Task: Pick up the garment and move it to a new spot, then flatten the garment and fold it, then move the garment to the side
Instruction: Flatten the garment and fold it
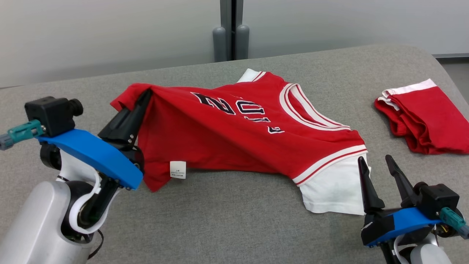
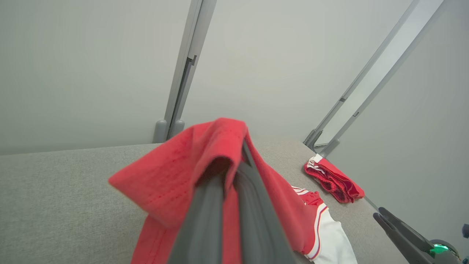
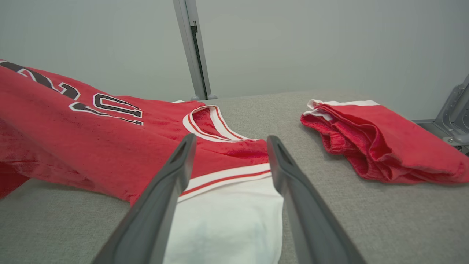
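1. Clearly, the left hand (image 1: pixel 146 96) is pressed together, pinching one hem corner of the red jersey (image 1: pixel 234 135). It holds that corner up off the grey bench (image 1: pixel 220 227), so the cloth tents there and a white label (image 1: pixel 178 169) hangs down.
2. The rest of the jersey lies mid-bench, lettering up and collar toward the right. It is rumpled and not yet folded.
3. The right hand (image 1: pixel 375 158) is spread wide and holds nothing. Its fingers hover above the bench by the jersey's white sleeve (image 1: pixel 333 190), which lies between them in the right wrist view. They do not touch it.
4. That pose looks like a line-up to grip the shoulder end, so both hands could pull the garment taut.
5. Folded red shorts (image 1: pixel 428 117) lie well apart at the right, out of the working area.
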You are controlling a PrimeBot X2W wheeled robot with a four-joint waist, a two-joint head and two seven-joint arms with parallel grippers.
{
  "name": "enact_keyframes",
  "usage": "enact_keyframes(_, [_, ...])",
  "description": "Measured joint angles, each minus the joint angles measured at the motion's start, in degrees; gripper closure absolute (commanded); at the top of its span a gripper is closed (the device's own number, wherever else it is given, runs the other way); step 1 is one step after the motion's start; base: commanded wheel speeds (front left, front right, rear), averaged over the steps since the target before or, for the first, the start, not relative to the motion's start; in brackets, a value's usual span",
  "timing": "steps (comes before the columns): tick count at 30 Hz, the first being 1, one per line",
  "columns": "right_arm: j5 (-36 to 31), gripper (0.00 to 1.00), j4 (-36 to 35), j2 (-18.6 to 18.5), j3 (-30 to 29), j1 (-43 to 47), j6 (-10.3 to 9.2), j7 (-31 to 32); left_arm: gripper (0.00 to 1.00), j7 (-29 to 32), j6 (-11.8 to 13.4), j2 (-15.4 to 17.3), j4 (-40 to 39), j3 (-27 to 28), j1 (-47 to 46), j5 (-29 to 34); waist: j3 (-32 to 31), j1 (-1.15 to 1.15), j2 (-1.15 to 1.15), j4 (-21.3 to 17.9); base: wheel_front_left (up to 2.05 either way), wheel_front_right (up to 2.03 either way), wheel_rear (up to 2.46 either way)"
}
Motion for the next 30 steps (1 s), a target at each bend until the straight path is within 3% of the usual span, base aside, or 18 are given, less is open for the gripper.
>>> enact_keyframes(5, [0.56,0.00,0.62,0.01,0.55,-0.85,0.00,-0.42,1.00,0.44,1.16,2.22,0.89,0.87,-1.96,2.00,0.51,-0.01,0.00,-0.63,0.00,0.00,0.00])
enact_keyframes(15, [2.31,0.00,1.87,0.02,3.85,-4.65,0.00,-1.96,1.00,-2.63,0.13,5.57,17.39,0.34,-10.66,9.33,6.46,0.00,0.00,-4.19,0.00,0.00,0.00])
enact_keyframes(16, [2.38,0.00,2.21,0.01,3.97,-4.99,0.00,-2.07,0.75,-2.96,0.21,5.78,18.96,0.36,-11.63,9.94,7.05,0.00,0.00,-4.49,0.00,0.00,0.00])
enact_keyframes(17, [2.46,0.00,2.61,0.02,4.13,-5.34,0.00,-2.35,0.12,-3.31,0.47,5.93,20.59,0.47,-12.39,10.29,7.62,0.00,0.00,-4.78,0.00,0.00,0.00])
enact_keyframes(18, [2.47,0.00,2.82,0.01,4.24,-5.75,0.00,-2.50,0.00,-3.66,0.46,6.13,22.30,0.49,-13.10,10.58,8.11,0.00,0.00,-5.00,0.00,0.00,0.00])
enact_keyframes(24, [2.43,0.00,4.65,0.01,4.49,-8.13,0.00,-3.26,0.00,-6.66,-0.69,4.76,29.39,0.56,-14.68,10.14,8.71,0.00,0.00,-4.77,0.00,0.00,0.00])
enact_keyframes(30, [1.63,0.00,5.24,0.02,4.09,-8.09,0.00,-3.34,0.00,-7.95,-2.12,3.64,30.55,-0.12,-12.21,8.40,6.11,0.00,0.00,-2.11,0.00,0.00,0.00])
